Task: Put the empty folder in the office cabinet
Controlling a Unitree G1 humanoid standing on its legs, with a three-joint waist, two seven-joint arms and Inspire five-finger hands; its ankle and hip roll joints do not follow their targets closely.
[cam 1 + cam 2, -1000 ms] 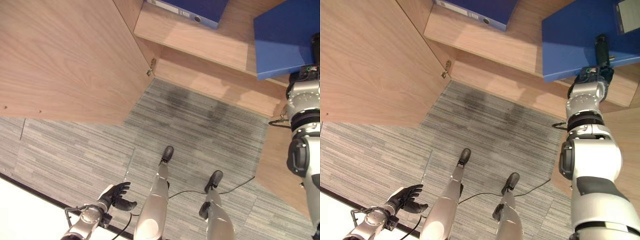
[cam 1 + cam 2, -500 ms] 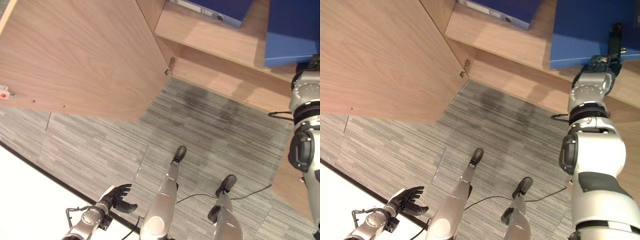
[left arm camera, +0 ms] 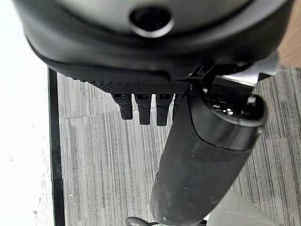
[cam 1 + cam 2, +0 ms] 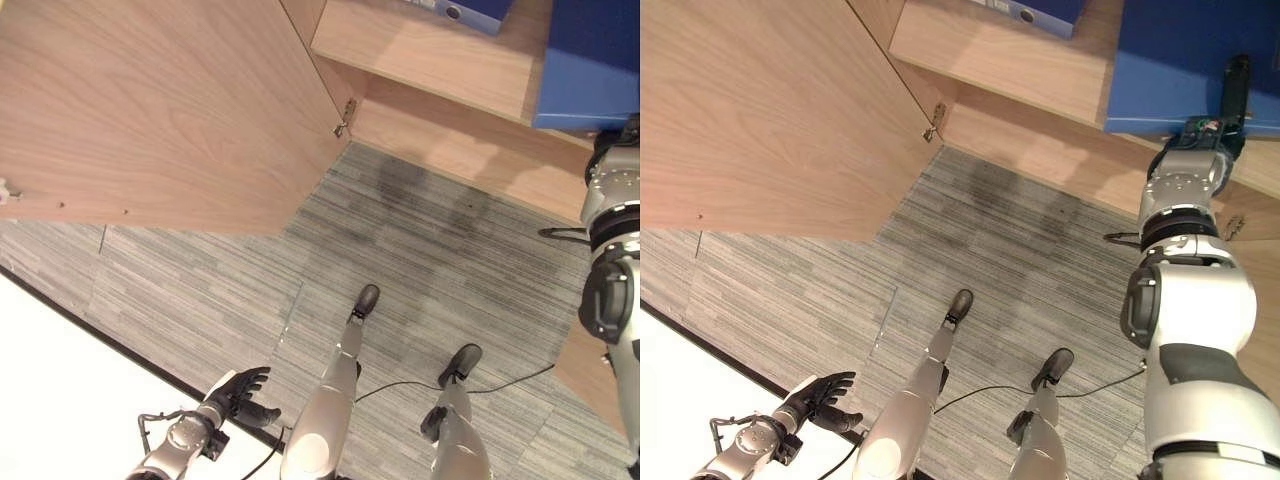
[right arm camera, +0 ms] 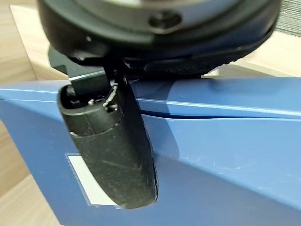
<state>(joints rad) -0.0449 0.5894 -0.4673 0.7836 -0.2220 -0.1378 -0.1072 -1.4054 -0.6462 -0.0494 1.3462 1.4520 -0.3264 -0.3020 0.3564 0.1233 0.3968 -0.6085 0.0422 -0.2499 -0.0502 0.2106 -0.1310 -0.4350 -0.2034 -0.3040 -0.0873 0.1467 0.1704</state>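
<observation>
The blue folder (image 4: 1170,60) lies flat over the right part of the wooden cabinet shelf (image 4: 1020,70), its front edge sticking out past the shelf's edge. My right hand (image 4: 1236,90) holds it from the front. The thumb (image 5: 113,155) rests along the folder's top face (image 5: 225,155), beside a white label, and the fingers are hidden beneath it. My left hand (image 4: 240,390) hangs low at my left side over the carpet, fingers (image 3: 143,110) relaxed and holding nothing.
A second blue folder (image 4: 475,10) lies further back on the same shelf. The cabinet's left door (image 4: 170,110) stands wide open over the grey carpet (image 4: 420,250). A wooden panel (image 4: 585,370) borders the right side. A white surface (image 4: 60,400) fills the lower left.
The whole picture has shifted, so the camera has moved. My right hand keeps its hold on the folder at the shelf. The left hand has barely moved.
</observation>
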